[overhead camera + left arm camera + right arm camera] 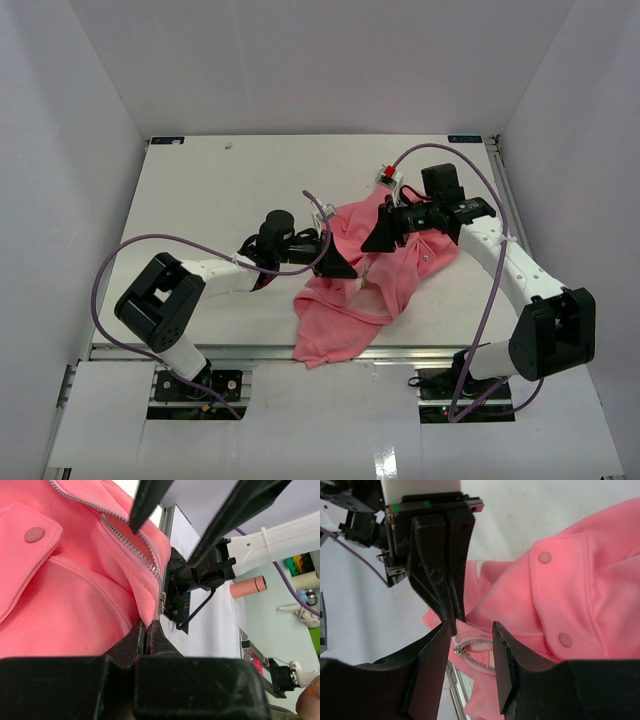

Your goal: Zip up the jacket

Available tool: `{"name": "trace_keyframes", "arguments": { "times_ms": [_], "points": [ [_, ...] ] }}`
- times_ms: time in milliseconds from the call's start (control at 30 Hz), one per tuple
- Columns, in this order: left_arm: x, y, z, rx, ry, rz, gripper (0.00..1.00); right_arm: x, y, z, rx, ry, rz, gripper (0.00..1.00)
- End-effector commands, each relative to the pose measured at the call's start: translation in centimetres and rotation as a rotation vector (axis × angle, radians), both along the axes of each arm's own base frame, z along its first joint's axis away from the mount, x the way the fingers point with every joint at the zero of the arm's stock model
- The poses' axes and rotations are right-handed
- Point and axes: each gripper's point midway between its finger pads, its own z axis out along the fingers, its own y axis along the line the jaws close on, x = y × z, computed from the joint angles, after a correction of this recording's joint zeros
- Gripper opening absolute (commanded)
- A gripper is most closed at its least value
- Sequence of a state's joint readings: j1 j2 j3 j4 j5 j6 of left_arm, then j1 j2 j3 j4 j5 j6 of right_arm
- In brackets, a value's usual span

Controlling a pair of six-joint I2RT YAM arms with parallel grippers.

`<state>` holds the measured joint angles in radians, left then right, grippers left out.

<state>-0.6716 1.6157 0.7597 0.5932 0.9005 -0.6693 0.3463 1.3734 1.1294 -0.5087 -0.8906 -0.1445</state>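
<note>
So the jacket is salmon-pink fleecy stuff, crumpled in a heap on the white table right where the two sets of fingers meet. It's clearly soft and floppy and probably light. My guess is it'll sag and bunch the second you tug it, so one side has to be pinned taut while the other works the zip.

Looks-wise: a paler lining peeks out, there are small round snaps on a flap off to the side of the right fingers, and a metal-toothed zipper runs from the left fingers up toward the right ones.

The left gripper has its fingers pressed together, pinching the fabric edge right at the bottom end of the zip. The right gripper has its fingers apart with nothing clamped. The zipper's shiny end sits just between and below them, though I can't tell if that's the pull.

If it were me, I'd grab that little metal bit, not the cloth. It's small and likely slippery, so it'd be easy to miss.
</note>
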Motion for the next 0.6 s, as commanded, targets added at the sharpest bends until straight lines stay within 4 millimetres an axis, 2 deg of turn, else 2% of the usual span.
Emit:
{"name": "trace_keyframes", "arguments": {
  "times_ms": [0,200,500,567],
  "points": [
    [-0.3,0.1,0.4,-0.015,-0.032,-0.015,0.0,-2.3,0.3,2.1,0.08,-0.051,0.122,0.46],
    [-0.3,0.1,0.4,-0.013,-0.03,-0.009,0.0,-2.9,0.1,1.2,0.058,-0.049,0.124,0.46],
    [-0.4,0.1,0.5,-0.016,-0.027,-0.01,0.0,-2.9,-1.1,-0.3,-0.051,-0.049,0.025,0.45],
    [-0.3,0.1,0.5,-0.015,-0.026,-0.008,0.0,-2.9,-1.2,-0.4,-0.064,-0.053,0.019,0.47]
  ]
}}
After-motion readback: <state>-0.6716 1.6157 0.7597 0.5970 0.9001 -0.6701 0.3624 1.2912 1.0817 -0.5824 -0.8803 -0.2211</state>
